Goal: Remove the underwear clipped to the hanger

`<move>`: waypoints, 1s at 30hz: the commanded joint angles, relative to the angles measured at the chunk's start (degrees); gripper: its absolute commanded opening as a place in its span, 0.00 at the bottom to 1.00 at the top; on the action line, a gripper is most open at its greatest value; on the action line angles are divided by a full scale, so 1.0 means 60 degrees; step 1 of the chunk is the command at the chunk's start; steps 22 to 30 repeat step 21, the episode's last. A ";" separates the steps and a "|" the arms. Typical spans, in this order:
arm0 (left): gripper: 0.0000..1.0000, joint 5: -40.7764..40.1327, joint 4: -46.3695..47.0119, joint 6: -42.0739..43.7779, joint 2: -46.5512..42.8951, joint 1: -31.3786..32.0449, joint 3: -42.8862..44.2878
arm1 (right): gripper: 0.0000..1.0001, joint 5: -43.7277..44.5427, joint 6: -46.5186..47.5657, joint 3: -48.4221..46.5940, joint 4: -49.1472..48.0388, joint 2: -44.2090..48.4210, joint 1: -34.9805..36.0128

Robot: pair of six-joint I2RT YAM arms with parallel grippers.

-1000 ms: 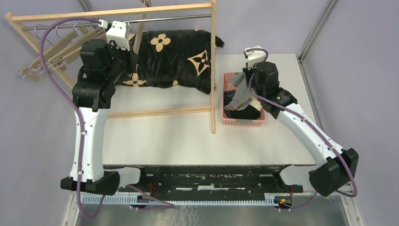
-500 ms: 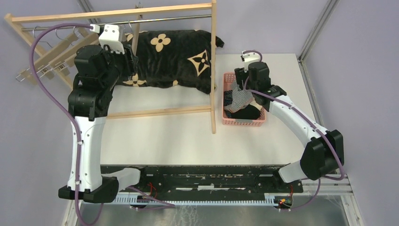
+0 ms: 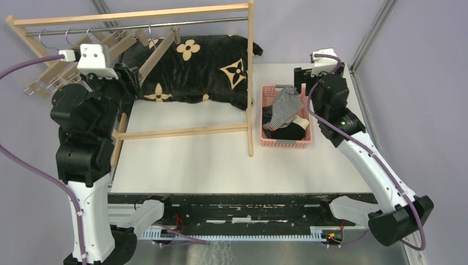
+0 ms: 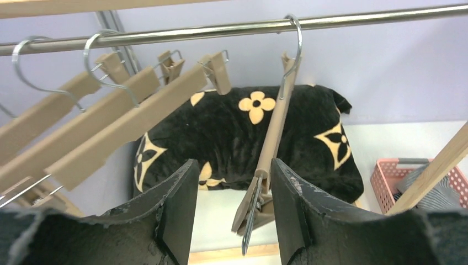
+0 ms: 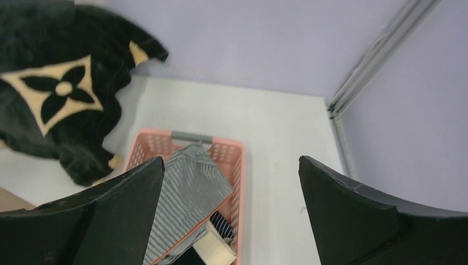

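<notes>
Starting closest in, the left tool (image 4: 233,165) sits released, its two dark fingers (image 4: 176,210) apart with nothing pinched between them. Just past them hangs a bare hanger (image 4: 275,127), tilted, its metal clip dangling low in the gap but not gripped, as far as I can see. Over on the other side the right tool (image 5: 231,160) is spread wide and carrying nothing, poised above the pink basket (image 5: 226,146) on the worktop (image 5: 276,127).

And there's the underwear, all of it in that basket: the pinstriped shorts (image 5: 190,187) heaped on top, the navy pair (image 5: 222,223) peeking out beneath, the black pair (image 3: 291,133) at the near end. They lie below the right tool and clear of it, and well apart from the left tool, beyond the rack post (image 3: 249,83).

This is limp, light cloth, I'd say; it'll sag and bunch, won't slip much, can't break. Best hold would be a pinch on a raised fold or the thicker waistband, not a flat patch.

Further back, the other hangers (image 4: 132,116) fan along the rail (image 4: 221,28), clips bare too. By my reckoning nothing's left clipped. Behind it all slumps the black cushion (image 4: 221,127)
</notes>
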State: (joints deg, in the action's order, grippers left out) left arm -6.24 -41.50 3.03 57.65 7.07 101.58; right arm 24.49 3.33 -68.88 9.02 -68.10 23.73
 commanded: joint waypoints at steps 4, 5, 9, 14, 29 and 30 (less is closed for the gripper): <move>0.57 -0.0802 0.1278 -0.0472 -0.0652 -0.0038 -0.0916 | 1.00 0.1632 0.0543 0.0796 -0.1325 0.1618 -0.0028; 0.57 -0.0921 0.1472 -0.0508 -0.0789 -0.0043 -0.1140 | 1.00 0.1706 0.0525 0.0893 -0.1374 0.1813 -0.0016; 0.57 -0.1437 0.1894 -0.0589 -0.1402 -0.0046 -0.1794 | 1.00 0.2065 0.0469 0.1365 -0.1592 0.2750 -0.0014; 0.57 -0.1993 0.1844 -0.0518 -0.2087 -0.0037 -0.2201 | 1.00 0.2379 0.0556 0.1864 -0.1714 0.3847 -0.0015; 0.57 -0.2145 0.1680 -0.0635 -0.2749 -0.0046 -0.2788 | 1.00 0.2587 0.0491 0.1487 -0.1077 0.3813 -0.0014; 0.57 -0.2145 0.1680 -0.0635 -0.2749 -0.0046 -0.2788 | 1.00 0.2587 0.0491 0.1487 -0.1077 0.3813 -0.0014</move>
